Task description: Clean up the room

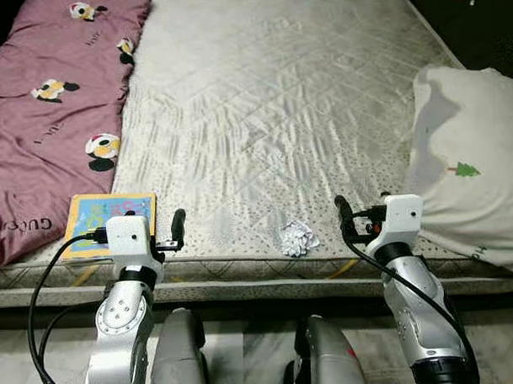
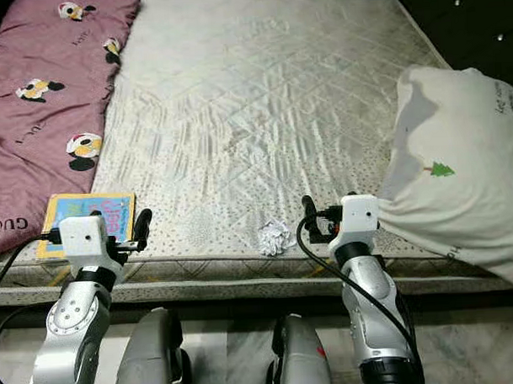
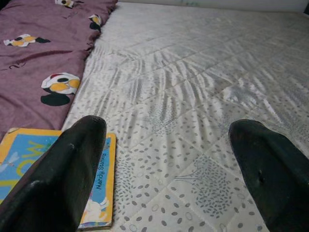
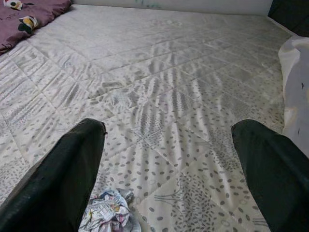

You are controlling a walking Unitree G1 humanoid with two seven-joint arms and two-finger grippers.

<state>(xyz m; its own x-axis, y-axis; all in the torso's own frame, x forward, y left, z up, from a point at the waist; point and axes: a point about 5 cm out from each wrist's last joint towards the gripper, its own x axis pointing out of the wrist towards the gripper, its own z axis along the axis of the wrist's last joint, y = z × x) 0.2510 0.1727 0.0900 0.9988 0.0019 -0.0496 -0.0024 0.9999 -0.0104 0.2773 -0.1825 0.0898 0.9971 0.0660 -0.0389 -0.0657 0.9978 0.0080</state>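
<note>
A crumpled ball of white paper (image 1: 299, 238) lies on the bare quilted mattress (image 1: 262, 116) near its front edge. My right gripper (image 4: 170, 124) hovers open just right of the paper, which sits beside one finger (image 4: 67, 179) in the right wrist view. A blue and yellow children's book (image 1: 112, 215) rests flat at the front left of the mattress, beside the maroon blanket (image 1: 51, 98). My left gripper (image 3: 170, 124) is open and empty over the front edge, just right of the book (image 3: 99, 183).
A white pillow (image 1: 467, 176) with a small green tree print leans at the mattress's right side, close to my right arm. The cartoon-patterned blanket covers the left strip of the bed. The bed's front edge (image 1: 259, 272) runs just ahead of both wrists.
</note>
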